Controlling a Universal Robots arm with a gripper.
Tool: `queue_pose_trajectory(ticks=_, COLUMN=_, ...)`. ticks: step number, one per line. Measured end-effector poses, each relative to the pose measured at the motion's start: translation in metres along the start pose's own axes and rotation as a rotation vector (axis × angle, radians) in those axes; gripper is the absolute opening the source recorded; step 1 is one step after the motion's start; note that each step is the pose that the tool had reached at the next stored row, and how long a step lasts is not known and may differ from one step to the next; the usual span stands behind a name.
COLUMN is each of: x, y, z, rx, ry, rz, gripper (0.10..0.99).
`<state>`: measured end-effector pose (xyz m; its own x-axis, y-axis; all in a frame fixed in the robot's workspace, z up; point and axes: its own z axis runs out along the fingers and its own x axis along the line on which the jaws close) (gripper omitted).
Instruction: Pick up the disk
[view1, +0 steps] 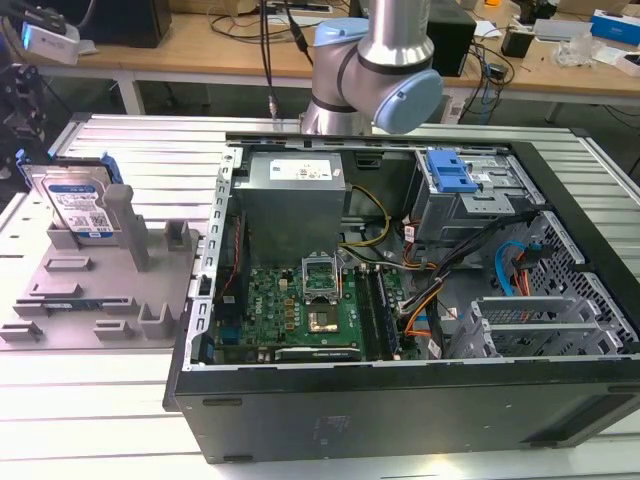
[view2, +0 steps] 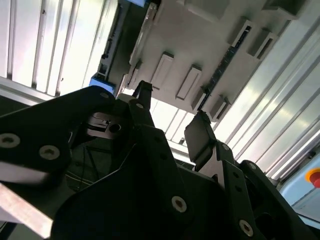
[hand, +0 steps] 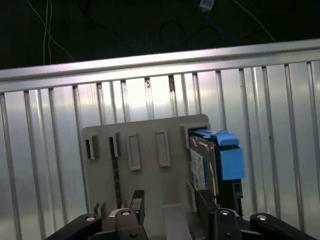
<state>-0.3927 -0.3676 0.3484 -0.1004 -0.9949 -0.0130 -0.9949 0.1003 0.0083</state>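
The disk (view1: 78, 203) stands on edge in a slot of the grey fixture (view1: 100, 290), at the exterior view's left. It is silver with a white-and-blue label and blue rails. In the first wrist view the disk (hand: 212, 161) is at one end of the fixture (hand: 145, 150), seen from above. My gripper (hand: 170, 206) hangs above the fixture, open, with nothing between its dark fingers (hand: 137, 201). The second wrist view has the gripper (view2: 172, 117) with fingers apart over the fixture (view2: 200, 45), and the disk's blue rail (view2: 101, 83) off to one side.
An open computer case (view1: 400, 400) fills the exterior view's middle and right, with a blue drive bracket (view1: 448, 172) inside. The arm (view1: 375, 70) rises behind the case. The fixture and case rest on a ribbed metal table (view1: 90, 410). Cluttered benches stand behind.
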Motion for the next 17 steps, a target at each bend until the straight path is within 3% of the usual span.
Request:
queue_pose_trajectory(ticks=1, x=-0.0065, y=0.0007, z=0.0001, rx=0.0, ry=0.0004, rz=-0.007, gripper=0.541)
queue_pose_trajectory(ticks=12, x=-0.0455, y=0.0047, z=0.0007, rx=0.001, ry=0.0016, rz=-0.052, gripper=0.541)
queue_pose_trajectory(ticks=17, x=-0.0523, y=0.011, z=0.0016, rx=0.002, ry=0.0024, rz=-0.058, gripper=0.541)
